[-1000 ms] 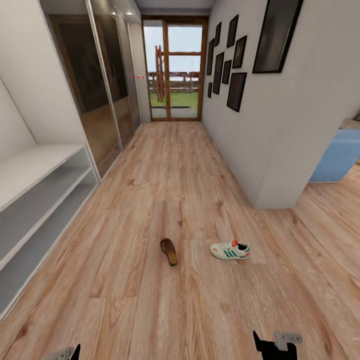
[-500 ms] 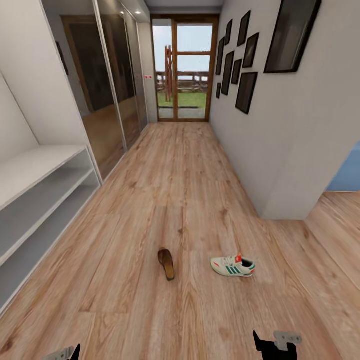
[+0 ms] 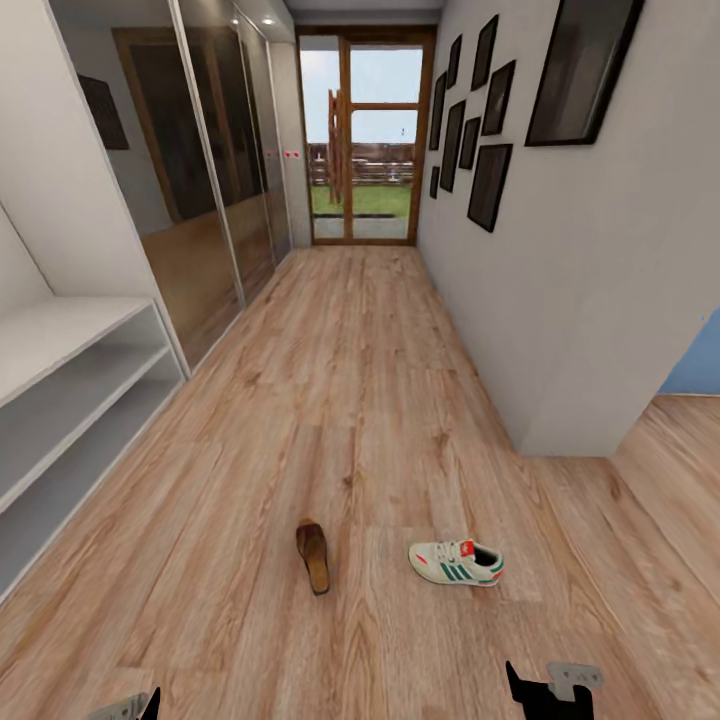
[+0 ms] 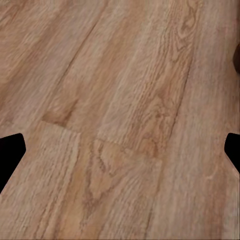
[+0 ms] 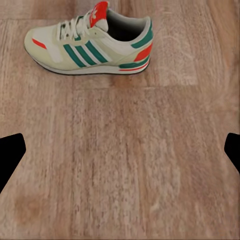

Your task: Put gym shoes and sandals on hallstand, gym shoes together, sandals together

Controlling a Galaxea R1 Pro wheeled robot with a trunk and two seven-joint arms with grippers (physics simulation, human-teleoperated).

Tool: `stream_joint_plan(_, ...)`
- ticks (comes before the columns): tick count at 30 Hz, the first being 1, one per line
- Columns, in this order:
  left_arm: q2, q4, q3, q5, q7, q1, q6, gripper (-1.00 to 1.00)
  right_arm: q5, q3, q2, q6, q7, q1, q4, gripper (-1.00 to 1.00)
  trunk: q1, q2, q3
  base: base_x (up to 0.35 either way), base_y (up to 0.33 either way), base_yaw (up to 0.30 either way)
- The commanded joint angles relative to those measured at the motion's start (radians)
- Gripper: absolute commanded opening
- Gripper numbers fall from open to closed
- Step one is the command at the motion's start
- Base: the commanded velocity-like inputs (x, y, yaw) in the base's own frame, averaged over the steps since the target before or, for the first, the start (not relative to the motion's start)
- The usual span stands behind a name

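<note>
Right claw [image 5: 120,150]: fingers spread wide, grasping nothing, above bare floor.
Left claw [image 4: 120,150]: also spread, nothing held.
Gym shoe [image 3: 456,563]: upright on corridor floor [image 3: 350,380], just ahead of right claw.
Sandal [image 3: 313,556]: left of shoe, apart.
Hallstand [image 3: 70,385]: far left, shelves bare.

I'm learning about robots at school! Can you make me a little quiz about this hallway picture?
1. True or false: the gym shoe is on the hallstand.
2. What lies on the corridor floor beside the gym shoe? A) sandal B) ball C) hat
3. Fill in: the shoe's side stripes are ____.

Key: 1 false, it's on the floor. 2 A. 3 green.
</note>
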Motion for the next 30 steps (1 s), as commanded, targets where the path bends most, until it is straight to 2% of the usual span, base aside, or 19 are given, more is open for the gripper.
stream_joint_plan(1,-0.001,0.000,0.008,-0.006,-0.009,-0.001,-0.003,1.00,0.009,-0.008,0.002,-0.004,0.007,-0.001,0.001,1.00,0.000,0.000,-0.001,0.265,-0.172,0.000)
stream_joint_plan(10,-0.001,0.000,0.008,-0.006,-0.009,-0.001,-0.003,1.00,0.009,-0.008,0.005,-0.004,0.007,-0.001,0.001,1.00,0.000,0.000,-0.001,0.232,-0.186,0.014)
stream_joint_plan(20,-0.001,0.000,0.008,-0.006,-0.009,-0.001,-0.004,1.00,0.008,-0.009,0.004,-0.004,0.007,-0.001,0.000,1.00,0.000,0.000,0.003,0.165,-0.204,0.171)
stream_joint_plan(30,0.000,-0.001,0.009,-0.004,-0.007,-0.001,-0.003,1.00,0.008,-0.009,0.004,-0.004,0.008,-0.001,-0.001,1.00,0.000,0.000,0.003,0.081,-0.211,0.010)
